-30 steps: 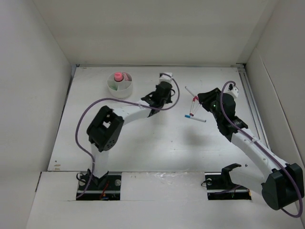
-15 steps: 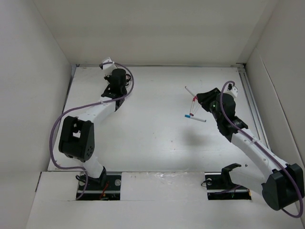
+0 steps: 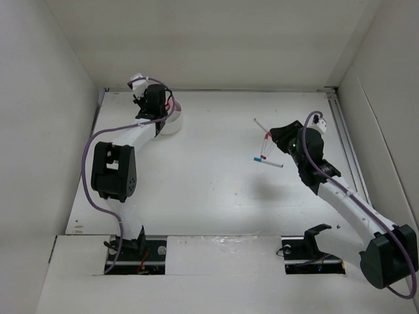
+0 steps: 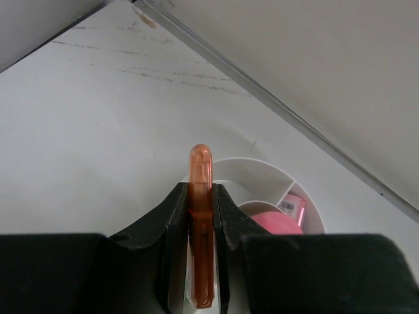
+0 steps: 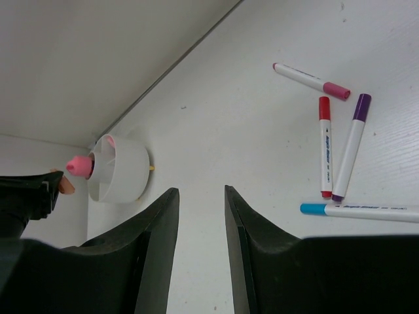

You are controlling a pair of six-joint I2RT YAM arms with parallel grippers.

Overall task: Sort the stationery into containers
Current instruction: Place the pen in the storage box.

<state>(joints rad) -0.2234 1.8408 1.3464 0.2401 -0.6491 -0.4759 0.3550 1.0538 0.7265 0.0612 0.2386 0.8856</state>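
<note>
One orange capsule (image 4: 200, 222) tight between left fingers (image 4: 175, 229), beside the white bowl (image 4: 262, 171).

A flat white surface (image 3: 216, 196) is sitting inside a plain white enclosure. A back wall (image 3: 216, 39), left wall (image 3: 39, 131) and right wall (image 3: 386, 111) are rising around it. Soft, even light is casting faint shadows. A white panel (image 3: 216, 288) is covering the near edge.

Nothing readable here. There's fine dark print along the barrel of the red-capped pen (image 5: 325, 154) and the blue-capped pen (image 5: 370, 211) in the right wrist view, but the lettering is too small to make out.
</note>
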